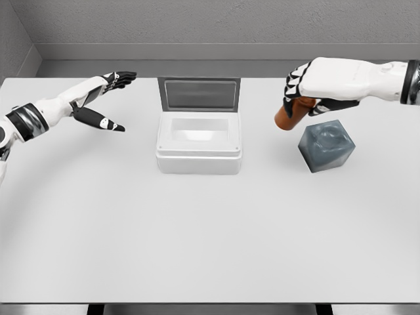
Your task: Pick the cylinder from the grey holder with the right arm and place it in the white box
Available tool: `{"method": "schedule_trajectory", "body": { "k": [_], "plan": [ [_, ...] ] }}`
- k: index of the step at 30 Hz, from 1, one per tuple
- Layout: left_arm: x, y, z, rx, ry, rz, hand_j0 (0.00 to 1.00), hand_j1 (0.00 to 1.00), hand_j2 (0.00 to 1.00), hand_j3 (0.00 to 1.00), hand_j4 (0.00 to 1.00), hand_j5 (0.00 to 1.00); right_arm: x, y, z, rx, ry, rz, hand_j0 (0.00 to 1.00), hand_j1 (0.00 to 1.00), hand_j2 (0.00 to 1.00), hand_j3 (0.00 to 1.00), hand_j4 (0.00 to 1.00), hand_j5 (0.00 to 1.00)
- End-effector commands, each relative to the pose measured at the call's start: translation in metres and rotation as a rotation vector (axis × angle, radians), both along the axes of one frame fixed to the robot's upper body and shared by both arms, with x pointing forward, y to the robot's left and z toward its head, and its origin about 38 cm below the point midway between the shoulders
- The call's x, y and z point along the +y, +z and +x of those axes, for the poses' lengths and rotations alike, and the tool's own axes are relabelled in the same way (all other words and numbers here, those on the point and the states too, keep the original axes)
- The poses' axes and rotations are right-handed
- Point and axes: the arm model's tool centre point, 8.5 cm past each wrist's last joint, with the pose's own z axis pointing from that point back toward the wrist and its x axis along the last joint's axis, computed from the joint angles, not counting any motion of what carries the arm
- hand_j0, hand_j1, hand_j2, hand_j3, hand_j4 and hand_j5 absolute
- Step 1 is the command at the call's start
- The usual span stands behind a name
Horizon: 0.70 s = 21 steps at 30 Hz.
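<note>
- Looking down from the head view, a wide white table [210, 243] filled most of the frame, matte and evenly lit, its near edge showing two dark legs below.
- Behind the table ran a grey floor strip and a grey textured wall, with a corner of a side wall at the upper left.
- The white box [199, 143] sat on the table a little left of centre, its grey lid standing upright at the back, the hollow facing up.
- The grey holder [326, 146] rested on the table right of the box, well apart from it, a faceted dark block with a dented top.
- The right hand [308, 88] hung above and just left of the holder, fingers curled around the brown cylinder [289, 114], which tilted, its lower end pointing down-left, clear of the holder and off the table.
- The left hand [105, 98] hovered over the table's left side, fingers stretched out and apart, thumb lowered, grasping nothing.
</note>
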Motion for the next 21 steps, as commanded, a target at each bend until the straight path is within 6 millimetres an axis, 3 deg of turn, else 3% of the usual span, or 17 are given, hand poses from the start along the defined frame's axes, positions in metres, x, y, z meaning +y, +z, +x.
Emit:
{"method": "schedule_trajectory", "body": {
  "k": [1,21],
  "plan": [
    [0.000,0.000,0.000,0.003,0.002,-0.006,1.00,1.00,1.00,1.00,1.00,1.00,0.005,0.000,0.000,0.002,0.008,0.015,0.39,0.39,0.39,0.39,0.39,0.39],
    [0.003,0.000,-0.001,0.004,0.005,-0.001,1.00,1.00,1.00,1.00,1.00,1.00,0.032,0.008,0.007,-0.014,0.060,0.059,0.39,0.39,0.39,0.39,0.39,0.39]
  ]
}}
